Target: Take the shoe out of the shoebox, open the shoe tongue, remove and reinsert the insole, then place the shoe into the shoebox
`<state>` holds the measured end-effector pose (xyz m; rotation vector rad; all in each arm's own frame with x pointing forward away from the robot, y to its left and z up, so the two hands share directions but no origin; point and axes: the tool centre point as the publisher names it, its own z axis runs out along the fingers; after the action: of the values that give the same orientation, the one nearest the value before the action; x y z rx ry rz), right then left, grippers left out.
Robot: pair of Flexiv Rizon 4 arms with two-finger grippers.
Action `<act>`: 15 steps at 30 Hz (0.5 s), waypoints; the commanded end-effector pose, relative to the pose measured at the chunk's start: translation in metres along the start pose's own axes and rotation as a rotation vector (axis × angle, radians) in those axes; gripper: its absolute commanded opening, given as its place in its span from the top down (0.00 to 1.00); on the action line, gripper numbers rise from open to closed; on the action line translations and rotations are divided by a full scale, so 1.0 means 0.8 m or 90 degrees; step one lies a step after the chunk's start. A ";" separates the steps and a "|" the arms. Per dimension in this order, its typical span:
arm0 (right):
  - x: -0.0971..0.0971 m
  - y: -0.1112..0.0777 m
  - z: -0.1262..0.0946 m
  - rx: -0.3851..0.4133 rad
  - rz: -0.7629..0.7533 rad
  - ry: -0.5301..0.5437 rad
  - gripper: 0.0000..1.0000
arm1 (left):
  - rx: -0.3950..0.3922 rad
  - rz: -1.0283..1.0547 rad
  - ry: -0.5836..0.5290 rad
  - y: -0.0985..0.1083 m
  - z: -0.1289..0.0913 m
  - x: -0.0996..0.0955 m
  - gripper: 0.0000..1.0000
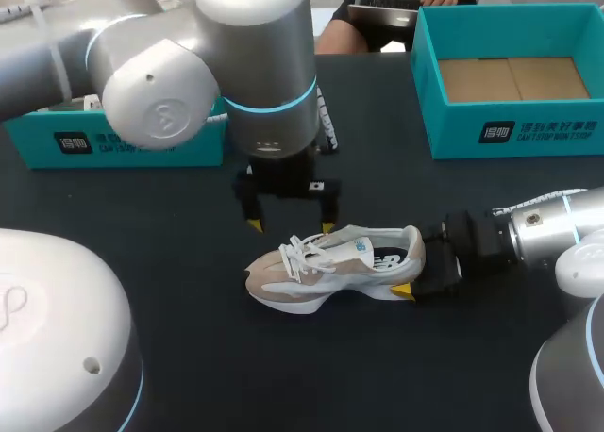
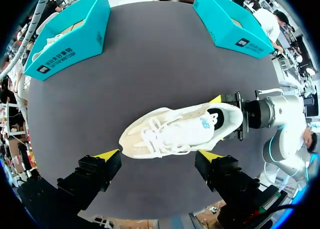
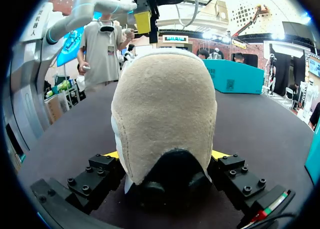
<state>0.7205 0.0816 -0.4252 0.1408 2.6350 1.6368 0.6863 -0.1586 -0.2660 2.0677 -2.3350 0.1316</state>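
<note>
Teal cardboard marks the left shoebox (image 1: 123, 141) at the far left edge of the black counter (image 1: 236, 375); something white lies inside it, but I cannot tell what. Next along, the left arm (image 1: 269, 83) hangs over the middle of the counter with its jaws spread wide. Their yellow tips point down just behind and above the laces and touch nothing.

Below them the sneaker (image 1: 330, 267), beige and white, stands on its sole out of any box, with its toe to the left and its heel to the right. The tongue looks to lie flat under the laces, so opening it is probably the step in hand.

The right arm (image 1: 557, 229) comes in low from the right. Its jaws are clamped on the sneaker's heel, one finger on each side. Beyond it, the right shoebox (image 1: 510, 135) stands open at the far right, its brown floor bare.

The hold is at the heel alone, so the toe can probably pivot. If the left jaws come down off-centre, they could snag a lace loop instead of the tongue. A hard upward pull might then lift the toe or drag the soft heel out of the clamp.
</note>
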 end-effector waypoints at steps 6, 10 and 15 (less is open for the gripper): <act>-0.003 -0.003 0.006 0.002 0.001 -0.001 1.00 | -0.055 -0.051 -0.019 0.001 -0.006 0.022 0.00; -0.003 -0.003 0.006 0.002 0.001 -0.001 1.00 | -0.061 -0.070 -0.051 0.000 -0.004 0.042 0.00; -0.003 -0.003 0.006 0.002 0.001 -0.001 1.00 | -0.064 -0.080 -0.093 0.003 0.007 0.066 0.00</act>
<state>0.7205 0.0816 -0.4252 0.1409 2.6350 1.6367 0.6754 -0.1820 -0.2624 2.1919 -2.1835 -0.0266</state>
